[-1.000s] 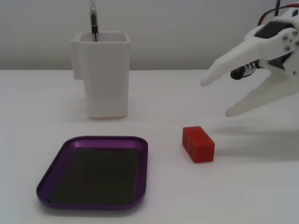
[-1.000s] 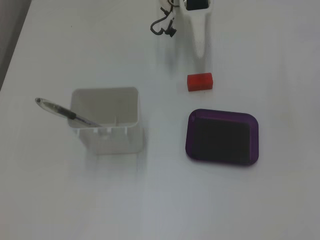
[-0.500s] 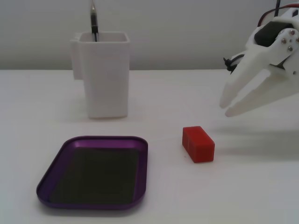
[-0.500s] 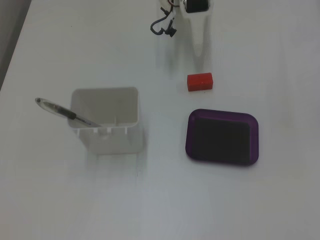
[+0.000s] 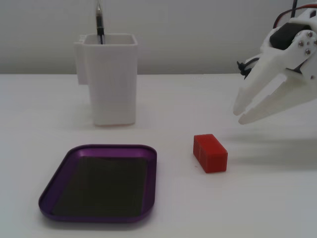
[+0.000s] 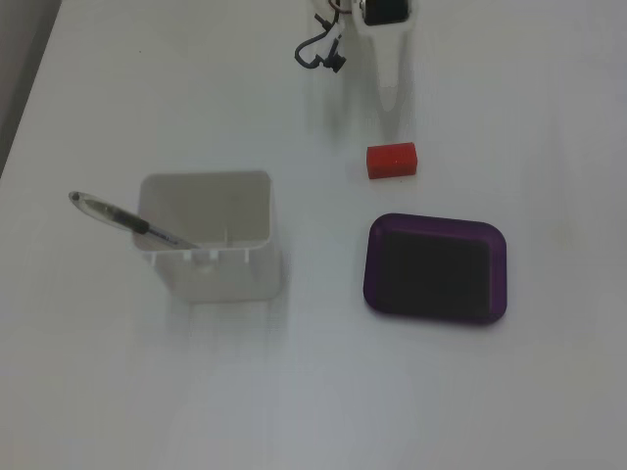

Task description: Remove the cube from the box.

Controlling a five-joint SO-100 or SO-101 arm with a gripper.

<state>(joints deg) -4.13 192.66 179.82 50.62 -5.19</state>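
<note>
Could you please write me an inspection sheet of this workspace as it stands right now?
Surface: white table, bare apart from the items below.
Job's things: red cube lies on the table beside the purple box, outside it, not touching; the box holds nothing.
Clutter: tall white container with a pen leaning in it.
Gripper: gripper is raised off the table beyond the cube, jaws nearly together, holding nothing.
Cables: dark wire loops beside the arm; red and black leads run above the gripper.
Surroundings: plain pale wall; nothing else seen.
</note>
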